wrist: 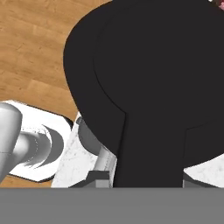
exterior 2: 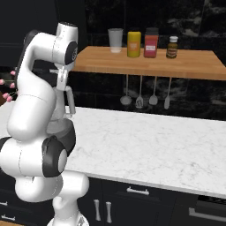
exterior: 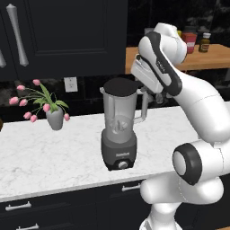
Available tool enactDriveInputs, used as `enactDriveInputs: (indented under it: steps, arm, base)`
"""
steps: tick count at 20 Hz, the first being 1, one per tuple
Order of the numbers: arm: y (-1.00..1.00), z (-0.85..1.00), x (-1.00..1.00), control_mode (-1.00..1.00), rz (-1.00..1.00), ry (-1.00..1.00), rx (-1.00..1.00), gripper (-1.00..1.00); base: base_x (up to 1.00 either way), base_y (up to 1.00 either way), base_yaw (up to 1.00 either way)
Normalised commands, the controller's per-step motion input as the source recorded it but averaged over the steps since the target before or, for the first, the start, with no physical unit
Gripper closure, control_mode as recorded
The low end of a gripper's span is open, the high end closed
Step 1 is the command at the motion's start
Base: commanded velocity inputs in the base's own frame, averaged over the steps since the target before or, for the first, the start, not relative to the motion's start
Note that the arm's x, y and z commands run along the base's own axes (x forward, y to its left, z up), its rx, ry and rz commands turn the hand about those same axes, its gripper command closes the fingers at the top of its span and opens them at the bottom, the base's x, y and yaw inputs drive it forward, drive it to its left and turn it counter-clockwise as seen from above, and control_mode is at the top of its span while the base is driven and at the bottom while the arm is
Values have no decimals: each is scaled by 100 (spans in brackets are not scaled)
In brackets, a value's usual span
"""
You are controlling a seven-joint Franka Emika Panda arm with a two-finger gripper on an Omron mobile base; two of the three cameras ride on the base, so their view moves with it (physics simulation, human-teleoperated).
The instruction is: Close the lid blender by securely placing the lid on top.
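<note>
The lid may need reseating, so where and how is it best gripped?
Grip the lid by its short side tab, coming from the blender handle side. The disc lies flat across the jar mouth, too wide to pinch; only the tab juts out.

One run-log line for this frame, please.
lid: on blender mouth | pincer: at lid's tab side, grip unclear | blender: upright on counter

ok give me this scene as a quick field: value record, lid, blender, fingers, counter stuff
lid: black disc sitting on the jar mouth
blender: grey jar on dark base, upright on the white counter
fingers: at the lid's tab side by the jar handle, tips hidden; cannot tell whether open or shut
nearby: vase of pink tulips left of the blender, apart from it
shelf: tumbler and jars
</note>
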Motion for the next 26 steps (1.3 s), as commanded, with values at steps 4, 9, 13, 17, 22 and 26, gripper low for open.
enactDriveInputs:
  steps: [4,9,13,17,22,26]
  arm:
    - [2,-21,4,-100,6,3,0,100]
    - [17,-30,0,-100,2,1,0,-100]
    - [8,-18,0,-100,0,0,0,-100]
    - [0,-3,0,-100,0,0,0,-100]
    - [0,0,0,-100,0,-3,0,-100]
    - [0,0,0,-100,0,-2,0,-100]
  base:
    - [0,0,0]
    - [0,0,0]
    - [0,0,0]
    - [0,0,0]
    - [0,0,0]
    - [0,0,0]
